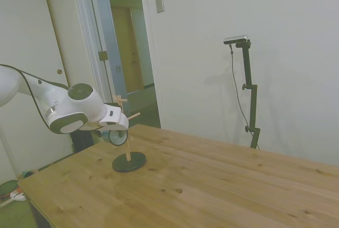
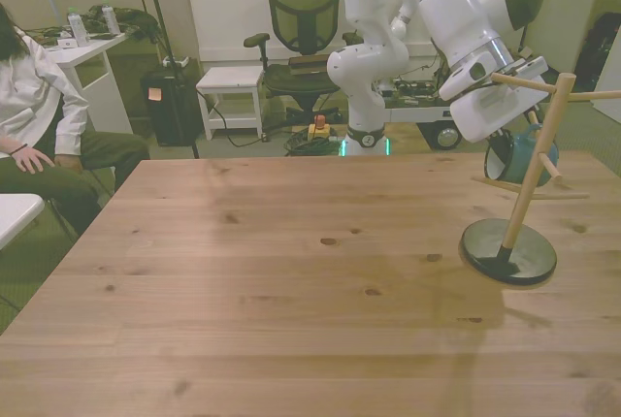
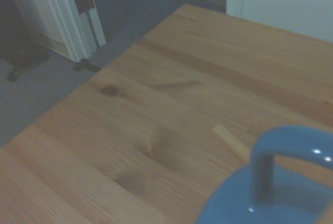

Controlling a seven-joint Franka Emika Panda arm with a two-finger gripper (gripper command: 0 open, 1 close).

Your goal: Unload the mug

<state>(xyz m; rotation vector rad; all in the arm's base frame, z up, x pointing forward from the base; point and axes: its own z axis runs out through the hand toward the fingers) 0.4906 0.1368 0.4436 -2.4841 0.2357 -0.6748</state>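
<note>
From my end, the mug [image 2: 517,153] is off the table, hanging at the wooden peg rack [image 2: 529,194], just behind the upright post and above the dark round base [image 2: 508,251] in the front view. The rack stands near the table's edge on the front view's right. In the side view the mug [image 1: 117,137] shows as a teal round shape tucked right under the gripper [image 1: 117,123], beside the rack's post [image 1: 127,132]; looks like it's on a lower peg, but I can't make out which peg carries it. The gripper [image 2: 505,136] sits directly at the mug, wrist angled down toward it, white housing covering the top of the mug in the side view. Fingers are hidden behind the housing and the mug, so I can't tell whether they're apart or clamped on it. Wrist view is soft: blue mug body with its loop handle [image 3: 283,151] close up, wooden table [image 3: 156,130] beneath, and a pale peg tip [image 3: 231,143] poking out next to the handle. A seated person [image 2: 39,136] in a white top is at the front view's left, well clear of the table [image 2: 291,291].
</note>
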